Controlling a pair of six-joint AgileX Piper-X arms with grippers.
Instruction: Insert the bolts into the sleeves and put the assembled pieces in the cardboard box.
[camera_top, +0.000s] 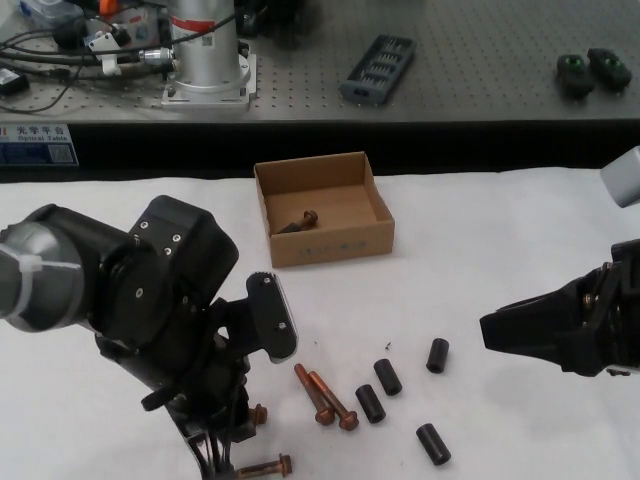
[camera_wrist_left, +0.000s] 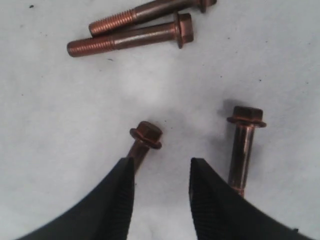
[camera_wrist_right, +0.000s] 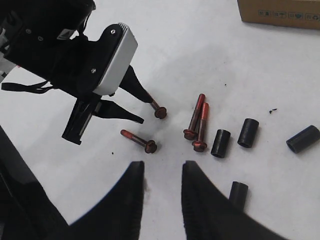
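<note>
Bolt-picking step: left gripper (camera_wrist_left: 162, 195) hung released over a bolt (camera_wrist_left: 146, 137), lower left in the high view (right gripper (camera_wrist_right: 162, 182) also released, lower right); next it needed centring, then clenching.

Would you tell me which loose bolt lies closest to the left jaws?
The bolt whose head sits just past one jaw's tip; another lies outside the jaws, the pair farther off.

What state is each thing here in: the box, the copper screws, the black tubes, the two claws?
Cardboard box: open, one assembled piece inside.
Bolts: four loose on the cloth, none in a sleeve.
Sleeves: four lying on the cloth, no bolts in them.
Left gripper: open, holding nothing.
Right gripper: open, holding nothing.
</note>
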